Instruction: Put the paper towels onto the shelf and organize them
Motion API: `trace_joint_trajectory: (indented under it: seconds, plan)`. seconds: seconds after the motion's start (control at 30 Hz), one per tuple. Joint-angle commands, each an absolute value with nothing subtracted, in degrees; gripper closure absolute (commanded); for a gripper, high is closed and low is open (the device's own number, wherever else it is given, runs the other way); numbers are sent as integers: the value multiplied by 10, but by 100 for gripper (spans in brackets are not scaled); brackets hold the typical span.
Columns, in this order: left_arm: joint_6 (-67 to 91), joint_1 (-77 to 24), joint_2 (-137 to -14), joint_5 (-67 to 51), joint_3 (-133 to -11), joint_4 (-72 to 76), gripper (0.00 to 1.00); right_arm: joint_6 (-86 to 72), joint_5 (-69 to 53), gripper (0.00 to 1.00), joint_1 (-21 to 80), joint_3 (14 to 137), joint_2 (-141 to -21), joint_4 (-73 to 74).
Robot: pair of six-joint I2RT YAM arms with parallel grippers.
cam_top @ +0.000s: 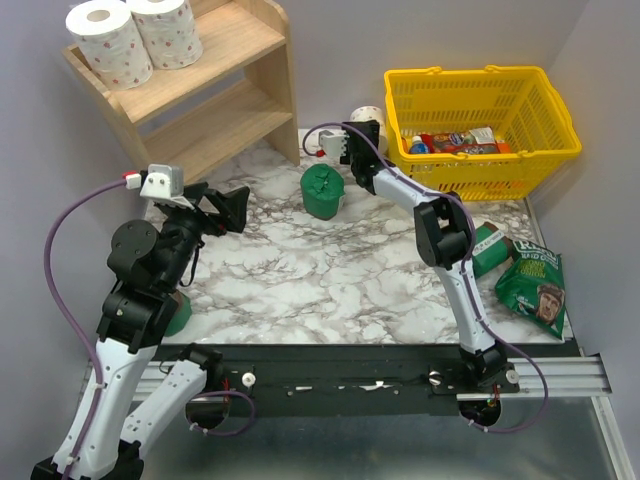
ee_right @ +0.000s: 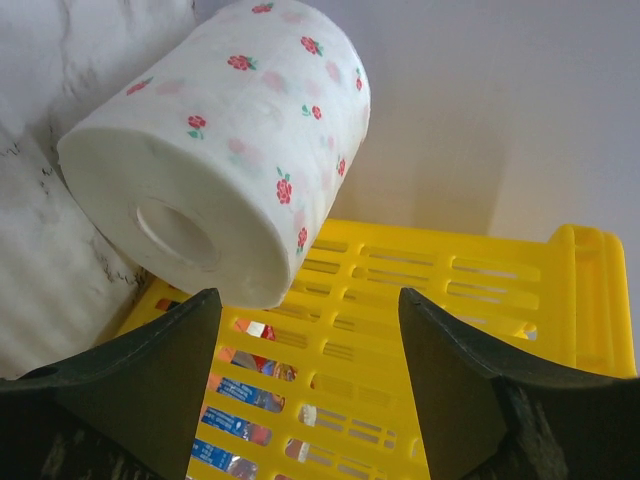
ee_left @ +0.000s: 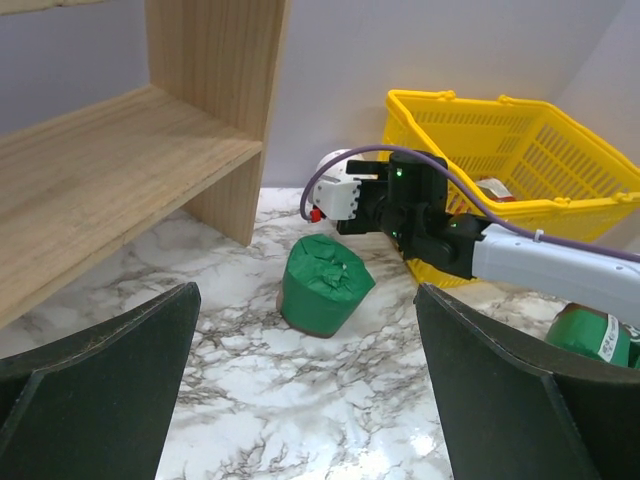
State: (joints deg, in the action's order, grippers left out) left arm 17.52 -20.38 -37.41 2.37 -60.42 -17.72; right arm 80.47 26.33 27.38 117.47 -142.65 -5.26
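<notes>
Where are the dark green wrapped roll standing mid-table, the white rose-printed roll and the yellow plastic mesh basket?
dark green wrapped roll (ee_left: 328, 272): left wrist view, crumpled top.
white rose-printed roll (ee_right: 240, 130): right wrist view, printed side.
yellow plastic mesh basket (cam_top: 480, 178): top view, front wall.

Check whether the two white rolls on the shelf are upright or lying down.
Upright. Both white rolls stand on end on the top tier of the shelf, hollow cores facing up.
</notes>
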Motion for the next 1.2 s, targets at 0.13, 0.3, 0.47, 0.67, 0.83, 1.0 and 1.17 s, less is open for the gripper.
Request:
trace_joint_trajectory:
  seconds: [0.13, 0.3, 0.47, 0.67, 0.83, 1.0, 1.17]
  plan:
    - [196, -206, -381, 45, -620, -166, 1, 802, 242, 19, 267, 1180, -1448, -77]
    - [188, -206, -375, 63, -616, -161, 1, 812, 232, 18, 265, 1186, -1465, -104]
    - [177, -206, -366, 95, -606, -134, 1, 845, 257, 18, 262, 1214, -1504, -168]
    - [171, -206, -374, 95, -615, -132, 1, 862, 249, 17, 254, 1242, -1530, -186]
    - [171, -206, -369, 103, -600, -119, 1, 862, 240, 20, 246, 1260, -1546, -203]
    - [170, -206, -378, 101, -594, -112, 1, 866, 230, 33, 243, 1262, -1552, -221]
    - [169, -206, -379, 105, -587, -105, 1, 866, 216, 48, 239, 1282, -1565, -236]
